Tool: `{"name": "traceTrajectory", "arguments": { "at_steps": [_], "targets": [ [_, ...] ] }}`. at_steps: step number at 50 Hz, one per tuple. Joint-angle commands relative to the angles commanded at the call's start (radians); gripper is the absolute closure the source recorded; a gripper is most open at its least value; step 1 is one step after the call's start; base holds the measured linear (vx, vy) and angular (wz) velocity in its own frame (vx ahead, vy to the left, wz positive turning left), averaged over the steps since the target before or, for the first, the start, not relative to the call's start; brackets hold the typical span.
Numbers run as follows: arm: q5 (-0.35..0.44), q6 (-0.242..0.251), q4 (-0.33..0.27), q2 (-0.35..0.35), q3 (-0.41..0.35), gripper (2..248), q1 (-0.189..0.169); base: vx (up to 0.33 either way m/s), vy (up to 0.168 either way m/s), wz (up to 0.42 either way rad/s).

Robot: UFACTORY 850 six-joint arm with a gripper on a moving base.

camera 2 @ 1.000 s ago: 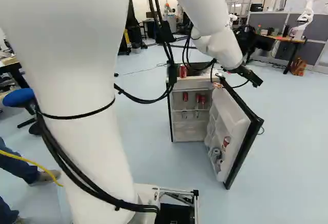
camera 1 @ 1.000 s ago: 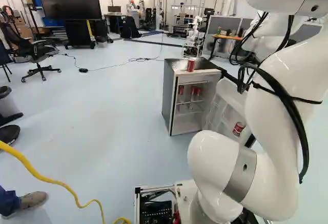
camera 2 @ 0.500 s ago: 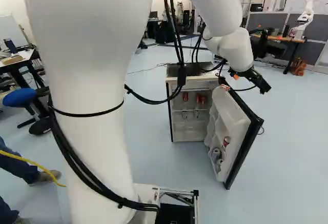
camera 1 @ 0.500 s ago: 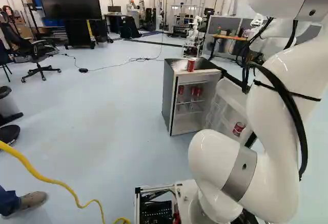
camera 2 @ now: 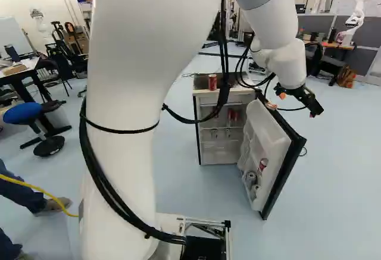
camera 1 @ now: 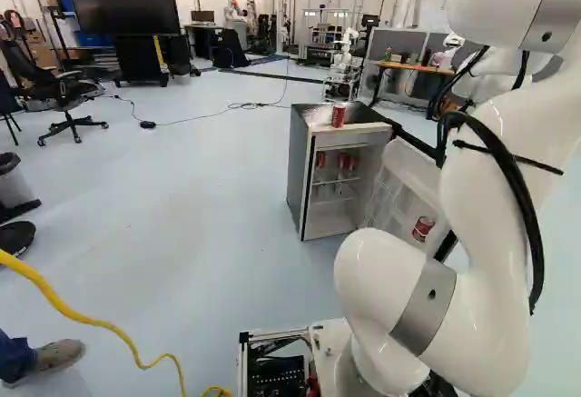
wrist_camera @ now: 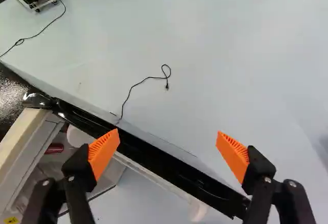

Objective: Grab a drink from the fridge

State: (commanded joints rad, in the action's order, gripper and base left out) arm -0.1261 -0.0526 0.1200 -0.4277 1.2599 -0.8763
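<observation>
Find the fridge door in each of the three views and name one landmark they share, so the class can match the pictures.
Left base view: door right of the middle, partly behind the arm.
Right base view: right of the middle, swung open.
Wrist view: its black edge slants across the gap between the gripper's open fingers.
Shared landmark: the cabinet, beside the door.

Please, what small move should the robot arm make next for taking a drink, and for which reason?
I would probably shift the open gripper sideways off the door, toward the open front of the fridge, before lowering it. The gripper now hangs over the door's edge, while red cans show inside the fridge, off to one side.
</observation>
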Motion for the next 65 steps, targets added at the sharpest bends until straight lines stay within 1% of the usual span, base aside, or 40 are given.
{"name": "traceTrajectory", "arguments": {
  "at_steps": [26, 40, 59, 65],
  "targets": [
    [-0.088, 0.000, 0.000, -0.152, 0.133, 3, -0.042, 0.000, 0.000, 0.000],
    [-0.142, 0.000, 0.000, -0.227, 0.199, 3, -0.057, 0.000, 0.000, 0.000],
    [-0.216, 0.000, 0.000, -0.304, 0.257, 3, -0.069, 0.000, 0.000, 0.000],
    [-0.238, 0.000, 0.000, -0.314, 0.264, 3, -0.070, 0.000, 0.000, 0.000]
  ]
}}
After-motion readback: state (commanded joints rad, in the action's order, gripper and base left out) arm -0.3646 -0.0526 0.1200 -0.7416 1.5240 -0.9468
